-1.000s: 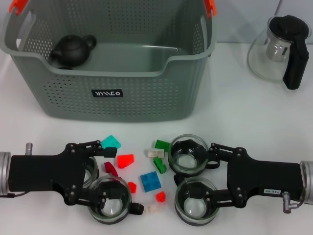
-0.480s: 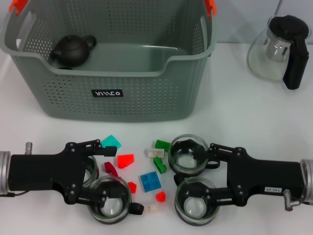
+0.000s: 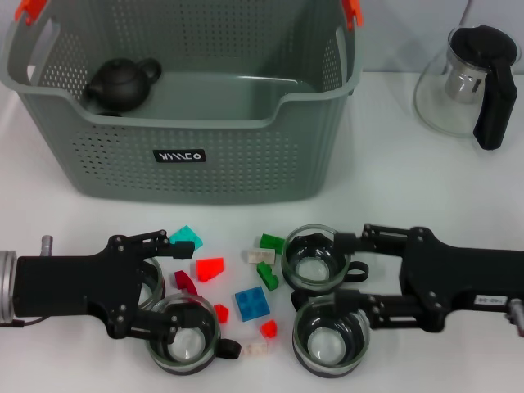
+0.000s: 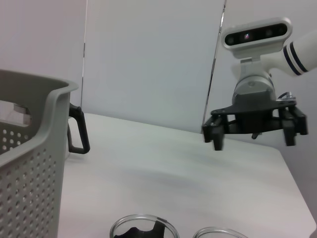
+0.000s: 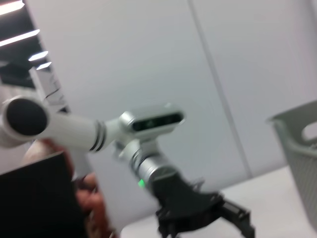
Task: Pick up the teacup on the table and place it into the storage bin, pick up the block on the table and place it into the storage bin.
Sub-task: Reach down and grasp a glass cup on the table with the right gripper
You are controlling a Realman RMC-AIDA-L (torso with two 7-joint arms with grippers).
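Three glass teacups show fully on the table: one at centre (image 3: 314, 260), one in front of it (image 3: 331, 336), one at the lower left (image 3: 184, 341). Small blocks lie between them, among them a blue block (image 3: 251, 304), a red block (image 3: 210, 268) and a teal block (image 3: 187, 238). My right gripper (image 3: 337, 271) is open, its fingers reaching in from the right beside the two right-hand teacups. It also shows far off as the right gripper (image 4: 253, 133). My left gripper (image 3: 169, 285) is open over a partly hidden fourth teacup (image 3: 154, 286). The storage bin (image 3: 184, 155) stands at the back.
A black teapot (image 3: 121, 82) sits inside the bin at its left. A glass teapot with a black handle (image 3: 471, 82) stands at the back right. Green, dark red and clear blocks are scattered near the middle front. The bin's wall (image 4: 27, 163) rises close by in the left wrist view.
My right gripper has risen, still beside the two right-hand teacups. The left arm, the teacups and the blocks have stayed in place.
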